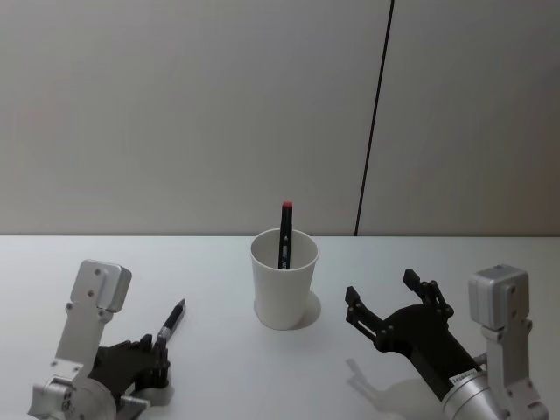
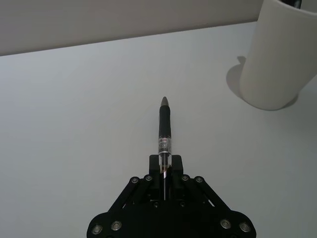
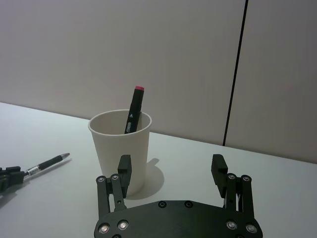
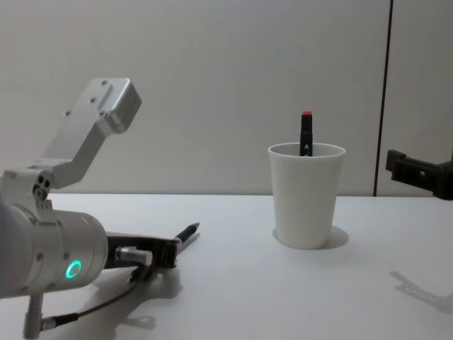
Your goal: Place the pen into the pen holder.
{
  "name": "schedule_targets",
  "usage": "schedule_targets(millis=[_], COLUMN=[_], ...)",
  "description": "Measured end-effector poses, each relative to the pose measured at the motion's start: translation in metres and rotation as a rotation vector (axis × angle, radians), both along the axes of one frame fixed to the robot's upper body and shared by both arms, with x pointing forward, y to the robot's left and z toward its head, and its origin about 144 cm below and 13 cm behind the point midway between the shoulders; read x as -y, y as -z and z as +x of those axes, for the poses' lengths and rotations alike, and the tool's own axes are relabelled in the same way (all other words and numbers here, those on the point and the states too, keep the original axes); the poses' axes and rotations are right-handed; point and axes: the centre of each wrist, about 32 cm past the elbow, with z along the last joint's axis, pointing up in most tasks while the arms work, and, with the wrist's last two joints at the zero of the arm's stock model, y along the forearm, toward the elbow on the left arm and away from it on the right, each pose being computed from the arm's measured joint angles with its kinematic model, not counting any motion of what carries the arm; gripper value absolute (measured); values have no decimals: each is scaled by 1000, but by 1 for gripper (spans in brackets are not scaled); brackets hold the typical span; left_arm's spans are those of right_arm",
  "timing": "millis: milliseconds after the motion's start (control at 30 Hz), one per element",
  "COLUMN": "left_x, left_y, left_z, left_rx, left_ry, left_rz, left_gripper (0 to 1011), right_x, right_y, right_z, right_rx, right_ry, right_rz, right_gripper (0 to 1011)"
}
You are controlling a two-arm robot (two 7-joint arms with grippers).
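The pen (image 1: 171, 321), black with a clear section, is held by its rear end in my left gripper (image 1: 160, 350), which is shut on it low over the white table at the front left. Its tip (image 2: 165, 101) points away from me, left of the pen holder (image 1: 283, 289). This white paper cup stands upright mid-table with a black, red-capped marker (image 1: 284, 232) leaning inside. My right gripper (image 1: 381, 289) hangs open just right of the cup, nothing between its fingers (image 3: 218, 163). The pen (image 4: 185, 234) lies nearly level, close to the tabletop.
The white table (image 1: 219, 385) runs back to a plain grey wall with a dark vertical seam (image 1: 374, 114). Bare tabletop lies between the pen and the cup (image 2: 277, 54), and around the cup (image 4: 304, 195) on all sides.
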Motion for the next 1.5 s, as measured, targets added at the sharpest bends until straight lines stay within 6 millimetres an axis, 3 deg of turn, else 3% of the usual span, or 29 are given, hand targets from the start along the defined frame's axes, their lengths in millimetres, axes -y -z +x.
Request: schedule_targets(millis=[900, 1500], left_x=[-9, -13], left_y=[13, 14], left_z=[-5, 8], left_rx=[319, 525], left_ry=[-32, 136], left_rz=[-199, -388], left_gripper=[146, 146], right_x=[0, 0], right_y=[0, 0], right_z=[0, 0], right_rx=[0, 0], right_ry=[0, 0], right_rz=[0, 0], right_gripper=[1001, 1001])
